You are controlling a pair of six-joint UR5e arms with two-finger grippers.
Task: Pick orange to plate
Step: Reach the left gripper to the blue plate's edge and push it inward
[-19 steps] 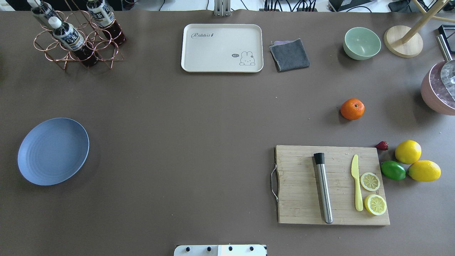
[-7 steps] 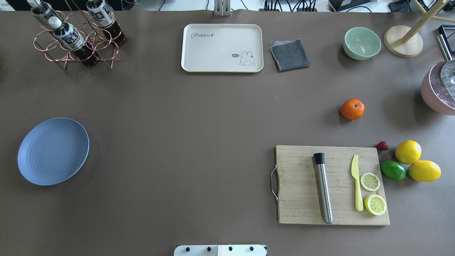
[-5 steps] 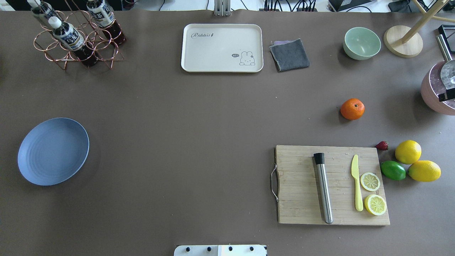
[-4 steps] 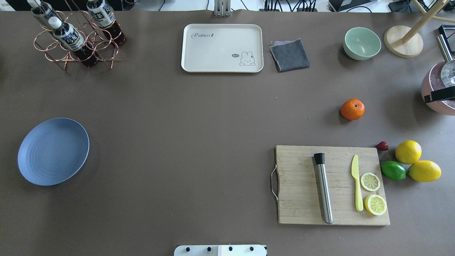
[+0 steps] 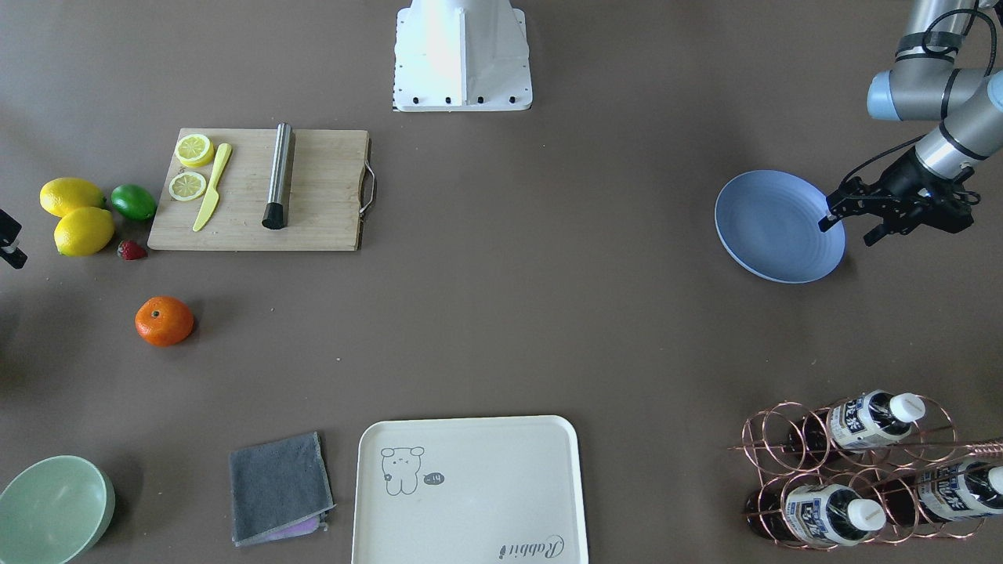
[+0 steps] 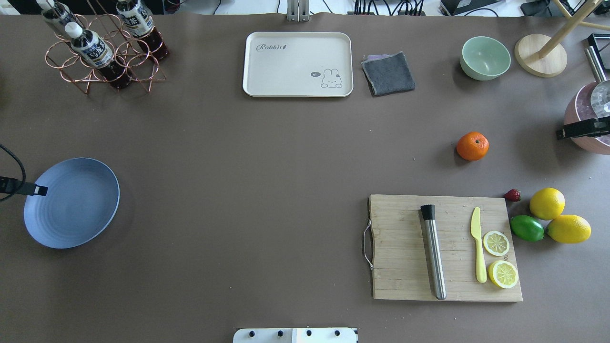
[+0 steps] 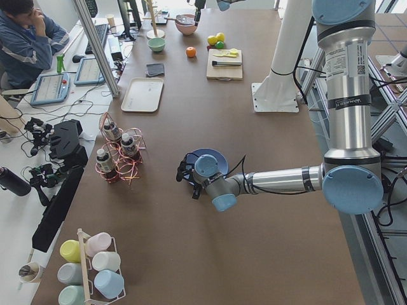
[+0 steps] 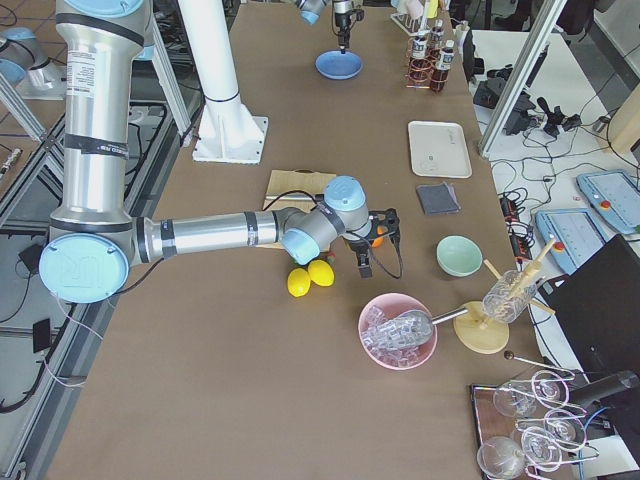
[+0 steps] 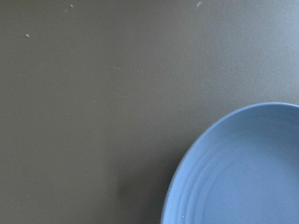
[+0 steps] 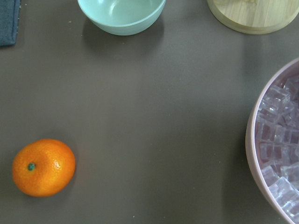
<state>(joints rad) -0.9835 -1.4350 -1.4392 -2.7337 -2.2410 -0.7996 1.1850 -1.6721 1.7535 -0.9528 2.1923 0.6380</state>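
The orange (image 6: 472, 146) rests on the brown table at the right, beyond the cutting board; it also shows low at the left in the right wrist view (image 10: 43, 167). The blue-lavender plate (image 6: 71, 203) lies empty at the far left. My left gripper (image 5: 849, 229) hovers open over the plate's outer rim (image 5: 823, 251) with nothing between its fingers. One finger (image 6: 579, 129) of my right gripper pokes in from the right edge, in front of the pink bowl and well right of the orange. In the exterior right view its fingers stand apart, holding nothing.
A cutting board (image 6: 405, 247) with a muddler, a yellow knife and lemon slices lies near right. Two lemons (image 6: 547, 203), a lime (image 6: 526, 228) and a strawberry sit beside it. A pink ice bowl (image 6: 579, 114), mint bowl (image 6: 485, 57), tray (image 6: 298, 64), cloth and bottle rack (image 6: 102, 47) line the edges.
My right gripper's finger has come into view from the right edge and slid left over the pink bowl. My left gripper's finger has appeared over the plate's left rim. The orange is unmoved.
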